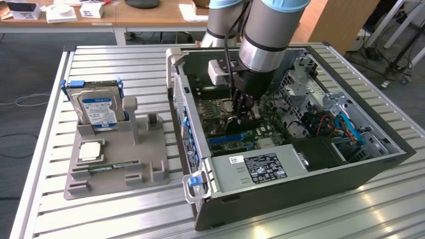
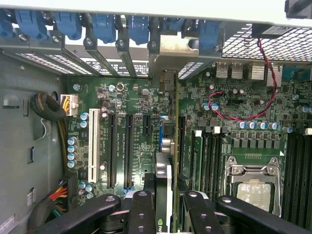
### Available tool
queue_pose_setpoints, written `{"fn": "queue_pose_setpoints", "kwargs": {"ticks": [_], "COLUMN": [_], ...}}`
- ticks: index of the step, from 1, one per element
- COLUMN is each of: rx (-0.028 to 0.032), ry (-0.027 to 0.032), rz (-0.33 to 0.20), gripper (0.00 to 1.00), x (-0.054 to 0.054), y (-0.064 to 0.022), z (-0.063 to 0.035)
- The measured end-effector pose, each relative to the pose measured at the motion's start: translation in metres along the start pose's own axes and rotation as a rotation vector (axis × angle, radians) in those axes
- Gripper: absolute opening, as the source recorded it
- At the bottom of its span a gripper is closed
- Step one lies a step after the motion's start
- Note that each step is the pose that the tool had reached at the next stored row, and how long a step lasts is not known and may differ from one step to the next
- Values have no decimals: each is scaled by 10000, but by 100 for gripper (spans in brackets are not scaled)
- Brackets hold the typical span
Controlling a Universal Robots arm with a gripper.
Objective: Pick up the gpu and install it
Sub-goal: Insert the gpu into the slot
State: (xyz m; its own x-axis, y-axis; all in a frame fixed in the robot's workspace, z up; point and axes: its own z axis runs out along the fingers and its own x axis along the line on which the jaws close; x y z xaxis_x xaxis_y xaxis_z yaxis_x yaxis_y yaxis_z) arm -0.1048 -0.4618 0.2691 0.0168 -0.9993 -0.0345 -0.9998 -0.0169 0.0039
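The gpu [image 2: 163,168], a thin dark card seen edge-on with a silver metal end bracket [image 2: 175,46], stands on edge inside the open grey metal computer case [image 1: 345,174]. Its bracket sits against the case's rear wall, among the blue plastic slot latches [image 2: 105,24]. The black gripper [image 2: 165,207] is clenched on it, with fingers [image 2: 141,204] on both faces of the card at the end away from the bracket (so the card runs out from between the jaws toward the rear wall). In the exterior view the gripper [image 1: 243,112] reaches straight down into the middle of the case, over the green motherboard [image 1: 232,124].

By my judgement the pick-up is done and the install step is in hand. The card lines up with a blue expansion slot [image 2: 160,139] beside the long black slots [image 2: 127,151]; I cannot tell whether its contacts are already in. Seating it calls for a straight press into the slot, card square and bracket flush to the rear opening.

Outside the case, on the exterior view's left, a grey plastic holder [image 1: 113,164] on the slatted metal table [image 1: 99,219] carries a silver hard drive with a blue label [image 1: 98,109].
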Motion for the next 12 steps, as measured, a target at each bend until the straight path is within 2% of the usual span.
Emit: {"fn": "queue_pose_setpoints", "kwargs": {"ticks": [12], "rx": [0], "ry": [-1], "rz": [2], "gripper": [27], "x": [-1], "y": [19], "z": [1]}}
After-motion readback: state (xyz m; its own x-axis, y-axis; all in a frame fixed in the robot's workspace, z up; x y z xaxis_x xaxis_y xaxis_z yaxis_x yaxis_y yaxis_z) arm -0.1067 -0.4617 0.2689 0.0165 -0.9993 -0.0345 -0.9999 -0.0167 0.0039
